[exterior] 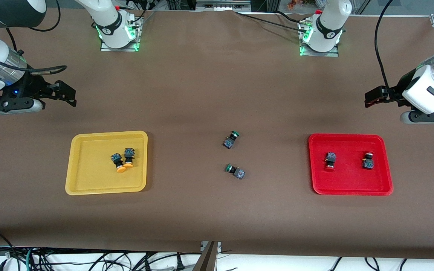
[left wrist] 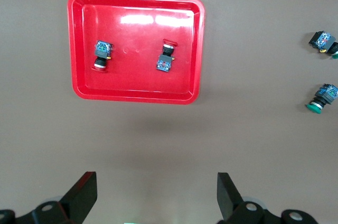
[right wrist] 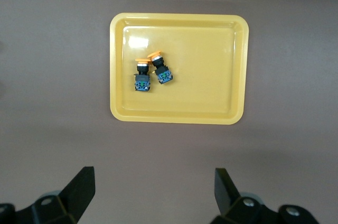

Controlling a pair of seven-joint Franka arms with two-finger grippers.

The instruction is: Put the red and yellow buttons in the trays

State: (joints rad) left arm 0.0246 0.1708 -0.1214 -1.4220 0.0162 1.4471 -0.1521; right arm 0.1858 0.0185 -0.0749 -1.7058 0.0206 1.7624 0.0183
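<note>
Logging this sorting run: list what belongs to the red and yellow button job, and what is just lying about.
Job things:
yellow tray with two yellow buttons in it
red tray with two red buttons in it
left gripper, right gripper, both open and waiting

Lying about:
two green buttons on the table between the trays

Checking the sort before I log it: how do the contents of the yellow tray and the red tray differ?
The yellow tray holds two yellow-capped buttons lying side by side, apparently touching; the red tray holds two red-capped buttons lying well apart. The yellow tray sits toward the right arm's end, the red toward the left arm's. Both hold two buttons matching the tray's colour.
</note>
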